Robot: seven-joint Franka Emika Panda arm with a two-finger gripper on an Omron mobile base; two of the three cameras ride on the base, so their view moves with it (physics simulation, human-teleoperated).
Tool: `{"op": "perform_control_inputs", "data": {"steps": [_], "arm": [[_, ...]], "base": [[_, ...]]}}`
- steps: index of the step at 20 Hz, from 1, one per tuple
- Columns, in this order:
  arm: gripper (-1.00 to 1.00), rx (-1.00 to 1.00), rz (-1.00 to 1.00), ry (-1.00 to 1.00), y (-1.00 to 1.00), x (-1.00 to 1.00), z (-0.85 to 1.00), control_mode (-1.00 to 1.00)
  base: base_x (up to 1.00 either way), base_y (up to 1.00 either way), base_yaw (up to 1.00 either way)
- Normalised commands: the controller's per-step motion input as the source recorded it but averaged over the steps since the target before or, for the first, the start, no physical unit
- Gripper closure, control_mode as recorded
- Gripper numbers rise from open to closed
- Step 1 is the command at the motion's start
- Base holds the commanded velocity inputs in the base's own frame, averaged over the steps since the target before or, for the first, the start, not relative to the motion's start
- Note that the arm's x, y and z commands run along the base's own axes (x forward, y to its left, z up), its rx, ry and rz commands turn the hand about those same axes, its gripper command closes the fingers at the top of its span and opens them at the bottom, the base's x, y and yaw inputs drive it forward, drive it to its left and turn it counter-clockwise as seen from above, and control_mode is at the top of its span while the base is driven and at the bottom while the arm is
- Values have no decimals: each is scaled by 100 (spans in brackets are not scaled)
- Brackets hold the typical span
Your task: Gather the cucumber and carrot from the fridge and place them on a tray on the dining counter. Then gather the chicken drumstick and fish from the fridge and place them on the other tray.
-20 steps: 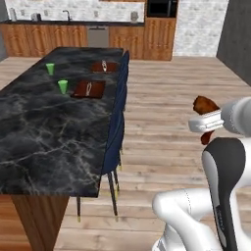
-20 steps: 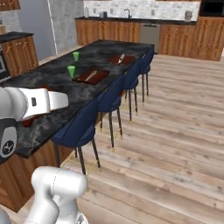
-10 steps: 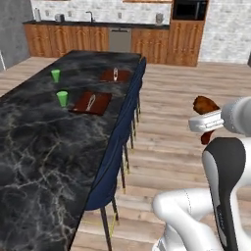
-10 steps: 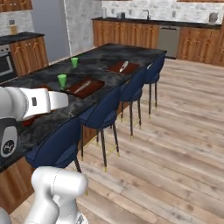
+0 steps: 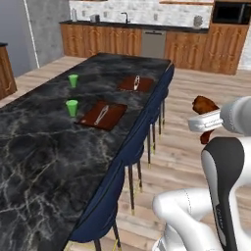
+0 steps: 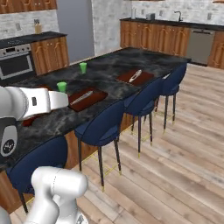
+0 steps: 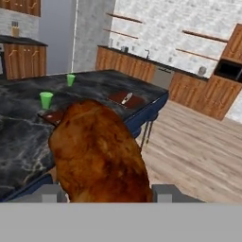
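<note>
Now fingers (image 7: 104, 191) clamped on chicken drumstick (image 7: 97, 153); both trays (image 5: 103, 115) apparently holding only cutlery.

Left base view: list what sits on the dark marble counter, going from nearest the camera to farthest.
Near green cup → near brown tray with a utensil on it → far green cup → far brown tray with a utensil on it.

Both base cameras are looking forward and down from behind the arm, sharing the dark marble surface (image 5: 59, 142) (image 6: 105, 76) from its right side and long edge. The hand camera is facing along that surface (image 7: 28, 123), very close behind the drumstick (image 7: 97, 151).
</note>
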Motion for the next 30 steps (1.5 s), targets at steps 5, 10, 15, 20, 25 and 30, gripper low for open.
{"op": "perform_control_inputs", "data": {"steps": [5,10,15,20,25,30], "arm": [[100,0,0,0,0,0,0,100],[100,0,0,0,0,0,0,100],[100,0,0,0,0,0,0,100],[100,0,0,0,0,0,0,100],[100,0,0,0,0,0,0,100],[100,0,0,0,0,0,0,100]], "base": [[25,-59,38],[16,-58,40],[12,-62,39],[7,-69,35],[9,-68,36],[15,-65,36]]}}
